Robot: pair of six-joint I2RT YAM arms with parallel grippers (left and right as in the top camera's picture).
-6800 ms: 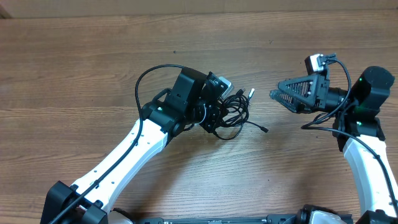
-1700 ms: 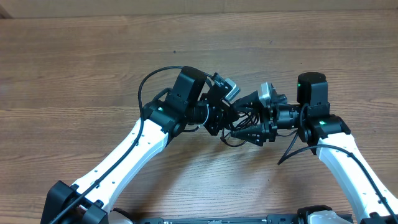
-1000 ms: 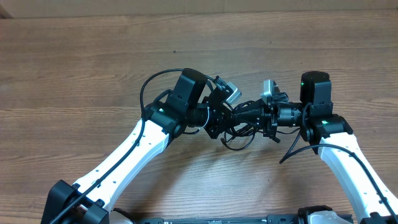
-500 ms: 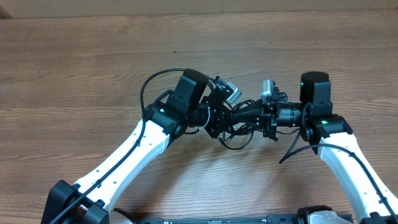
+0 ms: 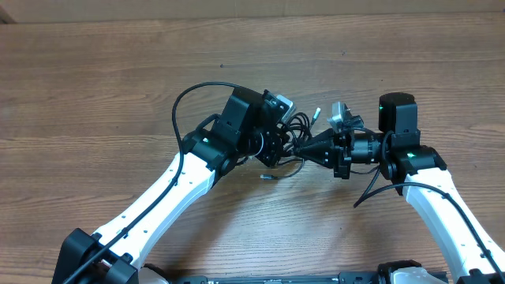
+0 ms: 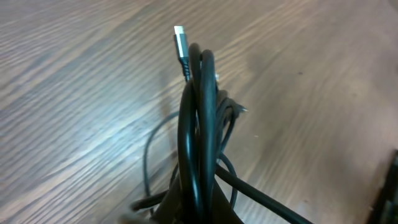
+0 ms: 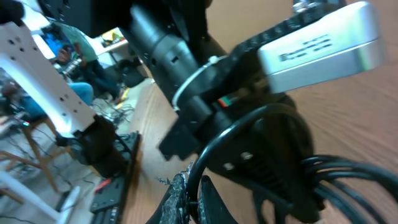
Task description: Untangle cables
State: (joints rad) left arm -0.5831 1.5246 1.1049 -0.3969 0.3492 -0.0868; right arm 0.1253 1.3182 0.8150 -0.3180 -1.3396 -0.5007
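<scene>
A tangled bundle of thin black cables (image 5: 298, 128) hangs between my two grippers at the middle of the table. My left gripper (image 5: 280, 144) is shut on the bundle. In the left wrist view the cables (image 6: 199, 124) rise straight up from my left gripper (image 6: 199, 210), with a silvery plug tip (image 6: 179, 38) on top. My right gripper (image 5: 304, 150) points left and is shut on one cable loop (image 7: 230, 140), pinched between its fingertips (image 7: 214, 205). One silvery plug (image 5: 317, 113) sticks up from the bundle. Another small plug end (image 5: 267, 175) hangs above the wood below.
The wooden table (image 5: 95, 95) stretches around both arms. The two grippers nearly touch, and the left wrist's camera housing (image 7: 323, 46) fills the right wrist view. Thick arm wires (image 5: 193, 93) (image 5: 369, 189) loop off the left arm and the right arm.
The bundle has been drawn up and tighter between the grippers. The slack loop that hung below them is gone, and a plug end now hangs above the wood. The left gripper stays shut, and the right gripper has closed.
</scene>
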